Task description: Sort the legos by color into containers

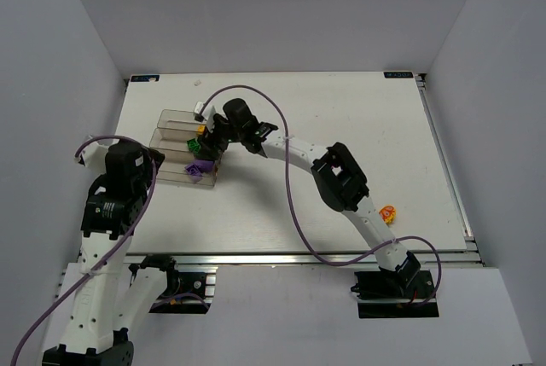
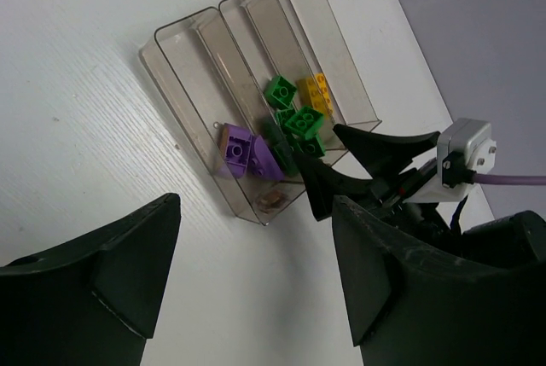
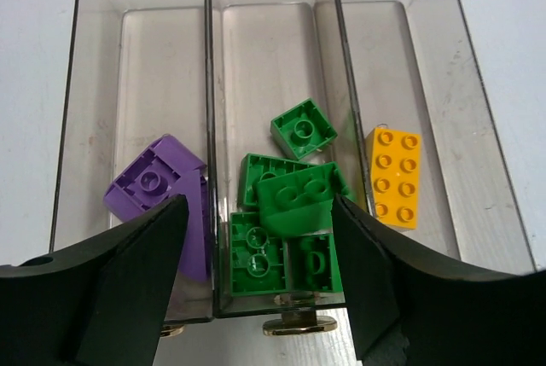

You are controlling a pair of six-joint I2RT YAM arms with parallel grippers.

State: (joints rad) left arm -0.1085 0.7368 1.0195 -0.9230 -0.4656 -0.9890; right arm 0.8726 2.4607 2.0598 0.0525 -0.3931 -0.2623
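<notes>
The containers (image 3: pixel 207 84) are three clear boxes side by side. Purple legos (image 3: pixel 153 183) lie in the left box, several green legos (image 3: pixel 303 130) in the middle one, and a yellow-orange lego (image 3: pixel 394 177) in the right one. My right gripper (image 3: pixel 258 212) hangs over the middle box, open. A green lego (image 3: pixel 294 200) rests on the green pile between its fingers. From above, the right gripper (image 1: pixel 207 146) is at the containers' (image 1: pixel 171 123) right end. My left gripper (image 2: pixel 256 212) is open and empty over bare table, just short of the containers (image 2: pixel 183 67).
A roundish orange-and-red object (image 1: pixel 388 213) lies loose on the table near the right arm's lower link. A purple cable (image 1: pixel 286 178) loops over the table's middle. White walls enclose the table on three sides.
</notes>
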